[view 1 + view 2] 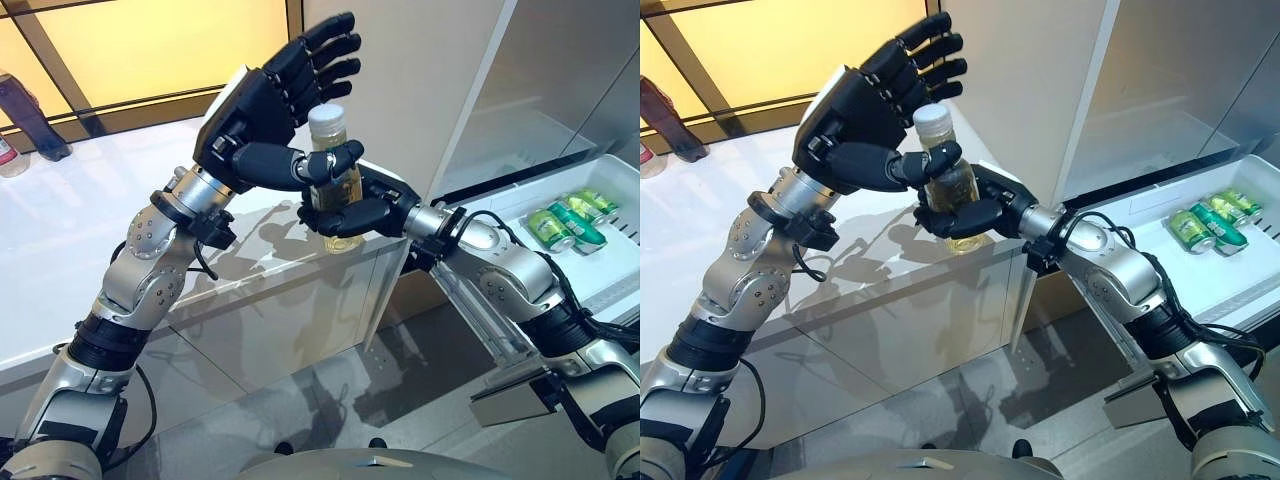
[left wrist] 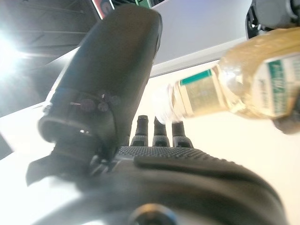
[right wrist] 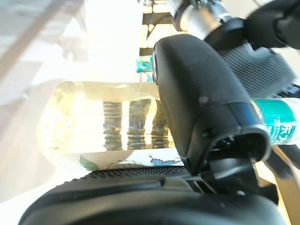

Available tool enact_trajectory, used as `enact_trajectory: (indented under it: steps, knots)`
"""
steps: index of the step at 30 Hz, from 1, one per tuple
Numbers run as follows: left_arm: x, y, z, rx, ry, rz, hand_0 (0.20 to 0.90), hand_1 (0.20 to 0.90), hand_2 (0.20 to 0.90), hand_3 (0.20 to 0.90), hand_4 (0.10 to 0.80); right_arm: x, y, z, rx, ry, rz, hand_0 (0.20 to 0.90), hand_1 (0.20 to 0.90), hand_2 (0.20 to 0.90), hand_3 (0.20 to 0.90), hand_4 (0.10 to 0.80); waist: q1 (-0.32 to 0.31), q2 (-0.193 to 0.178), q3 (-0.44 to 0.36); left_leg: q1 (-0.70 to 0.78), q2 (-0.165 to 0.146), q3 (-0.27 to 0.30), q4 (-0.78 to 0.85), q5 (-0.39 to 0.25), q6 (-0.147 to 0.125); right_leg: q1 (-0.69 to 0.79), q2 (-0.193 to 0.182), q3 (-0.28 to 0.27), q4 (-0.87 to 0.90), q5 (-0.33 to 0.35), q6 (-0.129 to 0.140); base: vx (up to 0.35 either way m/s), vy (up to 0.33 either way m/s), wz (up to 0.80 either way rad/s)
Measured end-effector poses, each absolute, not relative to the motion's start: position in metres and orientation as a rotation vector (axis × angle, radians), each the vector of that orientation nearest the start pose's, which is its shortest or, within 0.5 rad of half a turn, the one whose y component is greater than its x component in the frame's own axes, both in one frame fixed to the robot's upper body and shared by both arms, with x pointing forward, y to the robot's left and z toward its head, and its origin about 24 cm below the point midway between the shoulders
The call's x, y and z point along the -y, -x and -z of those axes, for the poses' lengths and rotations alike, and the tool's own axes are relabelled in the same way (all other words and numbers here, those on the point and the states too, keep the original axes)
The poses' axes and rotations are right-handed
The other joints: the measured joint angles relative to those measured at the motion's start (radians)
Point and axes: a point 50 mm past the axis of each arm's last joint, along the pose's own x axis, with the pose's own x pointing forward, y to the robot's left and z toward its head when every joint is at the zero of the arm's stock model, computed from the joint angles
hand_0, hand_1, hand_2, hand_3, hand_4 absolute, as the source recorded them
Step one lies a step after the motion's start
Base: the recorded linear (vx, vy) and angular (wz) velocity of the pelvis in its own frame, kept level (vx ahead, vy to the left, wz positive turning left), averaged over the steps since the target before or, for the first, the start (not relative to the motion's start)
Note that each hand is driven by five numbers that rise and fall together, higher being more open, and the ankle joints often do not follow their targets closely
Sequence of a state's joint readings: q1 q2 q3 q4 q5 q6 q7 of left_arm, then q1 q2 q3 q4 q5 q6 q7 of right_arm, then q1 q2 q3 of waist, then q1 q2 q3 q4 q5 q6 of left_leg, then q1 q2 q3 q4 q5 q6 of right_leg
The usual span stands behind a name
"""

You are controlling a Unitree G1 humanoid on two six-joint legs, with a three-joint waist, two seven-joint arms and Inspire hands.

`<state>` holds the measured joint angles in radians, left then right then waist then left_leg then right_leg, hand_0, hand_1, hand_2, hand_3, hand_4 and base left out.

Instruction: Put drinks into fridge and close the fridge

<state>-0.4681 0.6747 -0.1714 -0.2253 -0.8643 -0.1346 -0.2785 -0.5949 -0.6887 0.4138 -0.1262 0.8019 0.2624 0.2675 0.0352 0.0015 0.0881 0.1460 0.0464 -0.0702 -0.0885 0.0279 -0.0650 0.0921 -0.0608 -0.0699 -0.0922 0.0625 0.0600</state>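
Left hand (image 1: pixel 262 112) open, fingers spread by bottle (image 1: pixel 333 178) cap, thumb clear of its neck. Bottle upright, clamped in right hand (image 1: pixel 372 207), fingers curled round it, over counter (image 1: pixel 90 250) edge. Green cans (image 1: pixel 570 222) lay in fridge drawer (image 1: pixel 520 205), well right of right hand.

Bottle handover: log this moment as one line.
bottle: upright, over counter | right hand: gripping it | left hand: open at cap | fridge drawer: open

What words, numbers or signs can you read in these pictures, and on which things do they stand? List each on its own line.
Bottle label, held in the right hand: green and white print, too blurred to read.
Green cans on the fridge shelf: print too small to read.
Dark bottle on the counter: no text visible.
Left hand, open beside the cap: no markings.
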Motion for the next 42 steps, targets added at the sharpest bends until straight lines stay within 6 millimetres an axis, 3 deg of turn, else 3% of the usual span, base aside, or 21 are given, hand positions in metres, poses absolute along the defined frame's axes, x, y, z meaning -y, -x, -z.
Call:
enact_trajectory:
  steps: [5,7,13,22,30,37,42]
  knots:
    - [-0.162,-0.276,-0.227,0.634,0.157,0.727,0.9,0.9,0.9,0.9,0.8,0.121,-0.296,-0.204,0.245,0.072,-0.816,0.3,0.3,0.3,0.2,0.1,-0.006,0.0,0.0,0.001,0.0,0.006,0.0,0.0,0.0,-0.002,0.0,0.005,0.0,0.0,0.0,-0.001,0.001,-0.01]
    - [-0.16,-0.273,-0.216,0.588,0.269,0.782,0.9,0.9,0.9,0.9,0.8,0.123,-0.291,-0.209,0.284,0.063,-0.813,0.3,0.3,0.3,0.2,0.1,-0.011,0.0,0.0,0.001,0.0,0.007,0.0,0.0,0.0,-0.002,0.0,0.006,0.0,0.0,0.0,0.0,0.0,0.0]
    - [-0.152,-0.261,-0.182,0.467,0.719,0.915,0.9,0.9,0.9,0.9,0.8,0.129,-0.277,-0.201,0.3,0.059,-0.797,0.3,0.3,0.3,0.2,0.1,-0.021,-0.003,0.002,0.0,0.0,0.022,0.0,-0.002,0.001,-0.013,0.002,0.025,0.0,0.0,0.0,0.005,0.01,-0.08]
    - [-0.146,-0.244,-0.155,0.417,1.003,1.052,0.9,0.9,0.9,0.9,0.8,0.14,-0.259,-0.196,0.286,0.03,-0.806,0.3,0.3,0.3,0.2,0.1,-0.068,-0.005,0.004,0.001,0.001,0.039,0.0,-0.006,0.003,-0.018,0.003,0.039,0.0,0.001,0.0,0.001,0.011,-0.05]
    - [-0.138,-0.22,-0.105,0.276,1.207,1.109,0.9,0.9,0.9,0.9,0.8,0.174,-0.257,-0.199,0.307,0.005,-0.656,0.3,0.3,0.3,0.2,0.1,-0.066,-0.008,0.007,0.0,0.001,0.044,0.0,-0.008,0.004,-0.021,0.003,0.043,0.0,0.001,0.001,-0.002,0.0,0.0]
    - [-0.126,-0.206,-0.082,0.178,1.348,1.139,0.9,0.9,0.9,0.9,0.8,0.205,-0.253,-0.21,0.358,-0.001,-0.499,0.3,0.3,0.3,0.2,0.1,-0.087,-0.008,0.007,0.0,0.0,0.066,0.0,-0.012,0.006,-0.033,0.005,0.068,0.0,0.001,0.001,-0.012,0.0,-0.1]
    - [-0.126,-0.191,-0.026,0.016,1.483,0.956,0.9,0.9,0.9,0.9,0.8,0.226,-0.243,-0.191,0.287,-0.012,-0.405,0.3,0.3,0.3,0.2,0.1,-0.131,-0.009,0.007,0.004,0.0,0.105,0.0,-0.022,0.009,-0.047,0.008,0.106,0.0,0.004,0.005,-0.01,0.001,-0.23]
